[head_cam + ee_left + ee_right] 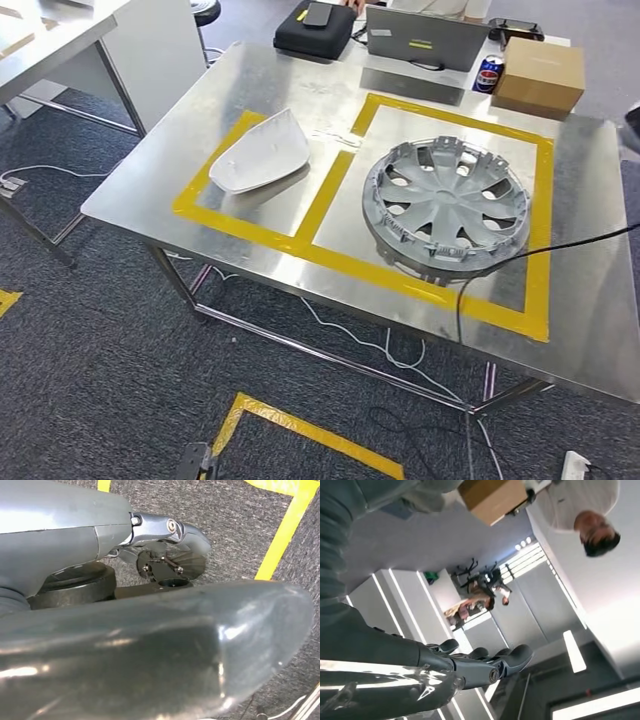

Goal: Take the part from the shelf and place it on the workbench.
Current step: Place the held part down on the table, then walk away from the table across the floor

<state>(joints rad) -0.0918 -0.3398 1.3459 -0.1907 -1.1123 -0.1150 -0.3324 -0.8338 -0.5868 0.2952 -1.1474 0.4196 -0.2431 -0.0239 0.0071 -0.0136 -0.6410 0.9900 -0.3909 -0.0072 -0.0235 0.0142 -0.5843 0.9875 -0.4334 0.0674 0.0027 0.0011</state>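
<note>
Head view: steel workbench [226, 100] fills the middle of the frame, marked with two yellow tape boxes [324, 200]. White shell-shaped part [260, 152] lies in the box at centre-left, hollow side down, touching nothing else. Grey wheel cover [445, 203] lies flat in the box at centre-right, rim close to the tape on its lower side. The tape reads as drop zones, one part each, so both parts look already delivered; task judged at or near its end, though which part is the current one cannot be told. No shelf seen here.

A black cable [528, 250] crosses the lower right of the bench beside the wheel cover. Upper edge of the frame: black case [313, 30], laptop [423, 40], drink can [489, 73], cardboard box [540, 75], all outside the tape, likely operator gear kept off the zones.

Left hand [166, 545], left wrist view: fingers lie straight along a big grey curved surface, carpet and yellow floor tape [283, 530] behind; whether it holds anything cannot be told.

Right hand [486, 662], right wrist view: fingers extended, slightly apart, holding nothing, palm aimed at the ceiling. A person [584, 510] sits at the upper right.
</note>
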